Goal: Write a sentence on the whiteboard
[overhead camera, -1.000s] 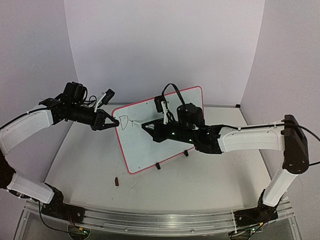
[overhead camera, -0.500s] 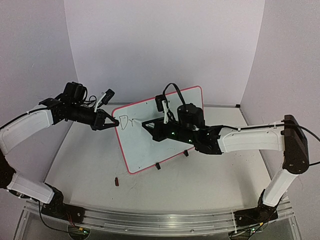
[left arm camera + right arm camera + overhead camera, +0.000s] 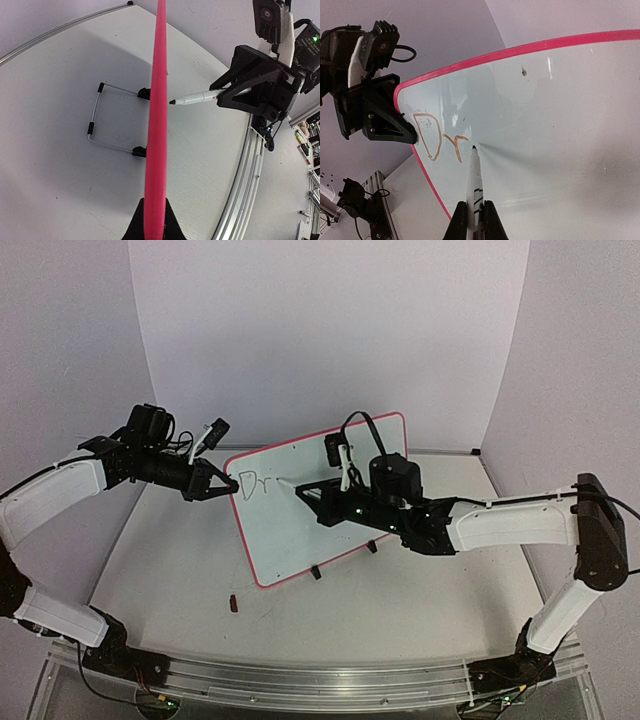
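Nearest the arm bases, a small dark object (image 3: 233,603) lies alone on the pale table (image 3: 420,590). Beyond it the whiteboard (image 3: 300,535) stands near the middle of the table, propped up and tilted back on small black feet. It is a glossy white rectangle with a thin red frame and rounded corners, turned so that its left corner sits nearer than its right. The left wrist view looks along its red edge (image 3: 159,100) and shows a grey wire stand (image 3: 95,120) with black tips behind it.

The left gripper (image 3: 232,486) is clamped on the board's upper left edge, one finger on each face of the frame. The right gripper (image 3: 305,490) is clenched around a white marker (image 3: 474,175) with a dark tip, pointed at the board's face. Whether the tip touches the surface cannot be told, since the left wrist view shows it right at the board.

The sentence (image 3: 437,140) so far reads "Dr", in thin slanted strokes near the top left corner just beside the left fingers. It looks dark from above and brownish in the right wrist view. The marker tip sits just right of the "r". Dark print on the marker's barrel is too small to read. A few faint specks mark the upper part of the board
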`<state>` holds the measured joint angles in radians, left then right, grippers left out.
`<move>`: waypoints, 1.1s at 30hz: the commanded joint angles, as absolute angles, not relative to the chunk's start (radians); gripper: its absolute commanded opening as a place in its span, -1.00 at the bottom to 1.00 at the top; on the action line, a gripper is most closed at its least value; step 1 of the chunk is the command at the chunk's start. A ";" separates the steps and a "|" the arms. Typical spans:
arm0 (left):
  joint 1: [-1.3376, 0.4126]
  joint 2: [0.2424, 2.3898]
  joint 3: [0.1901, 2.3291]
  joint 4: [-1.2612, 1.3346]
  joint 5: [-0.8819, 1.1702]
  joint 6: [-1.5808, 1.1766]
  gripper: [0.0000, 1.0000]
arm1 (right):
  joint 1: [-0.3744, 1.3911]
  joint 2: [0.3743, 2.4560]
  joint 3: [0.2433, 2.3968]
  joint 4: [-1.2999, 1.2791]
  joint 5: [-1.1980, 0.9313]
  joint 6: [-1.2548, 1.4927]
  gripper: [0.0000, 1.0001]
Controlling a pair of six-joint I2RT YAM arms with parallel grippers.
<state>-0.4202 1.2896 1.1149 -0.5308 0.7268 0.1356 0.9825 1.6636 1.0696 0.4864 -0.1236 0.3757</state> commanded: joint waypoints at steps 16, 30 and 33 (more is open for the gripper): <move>-0.426 1.292 1.126 -0.536 0.730 0.163 -1.00 | 0.980 1.699 1.132 0.491 -0.134 0.372 -1.00; -0.427 1.290 1.126 -0.536 0.729 0.163 -1.00 | 0.977 1.701 1.131 0.441 -0.049 0.388 -1.00; -0.427 1.290 1.127 -0.536 0.729 0.163 -1.00 | 0.975 1.689 1.122 0.441 -0.021 0.390 -1.00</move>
